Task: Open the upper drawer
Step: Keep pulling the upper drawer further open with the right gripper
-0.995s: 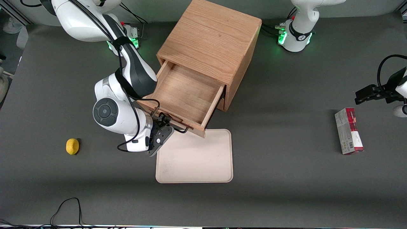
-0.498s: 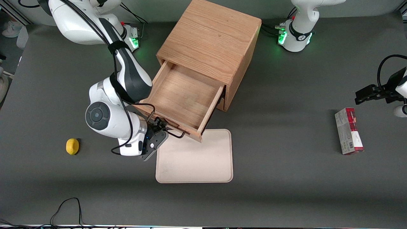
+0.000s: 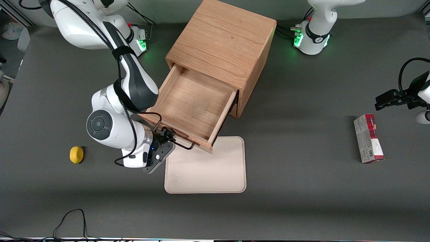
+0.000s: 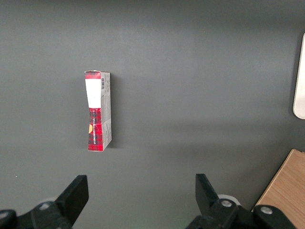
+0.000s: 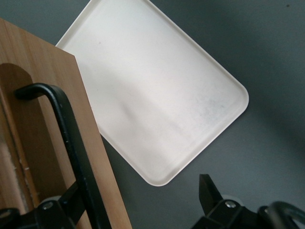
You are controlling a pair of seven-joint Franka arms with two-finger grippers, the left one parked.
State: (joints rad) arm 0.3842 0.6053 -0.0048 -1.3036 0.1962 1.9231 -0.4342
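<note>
Claw (image 3: 167,138) straddles the thin black wire handle (image 3: 183,145), fingers spread, not pinching; upper drawer (image 3: 191,104) looks rigid, light, free-sliding — hook the bar's middle.

I cannot see the lower drawer (image 3: 234,109) beyond a sliver; the upper drawer (image 3: 191,101) covers it. My gripper (image 3: 167,138) fingertips are hidden against the handle (image 3: 183,145).

Count: 1 wooden cabinet (image 3: 221,50), 1 upper drawer (image 3: 191,106) open, 1 gripper (image 3: 166,139) at its black wire handle (image 5: 71,152), 1 cream tray (image 3: 205,166), 1 lemon (image 3: 76,154), 1 red-and-white box (image 3: 368,138).
</note>
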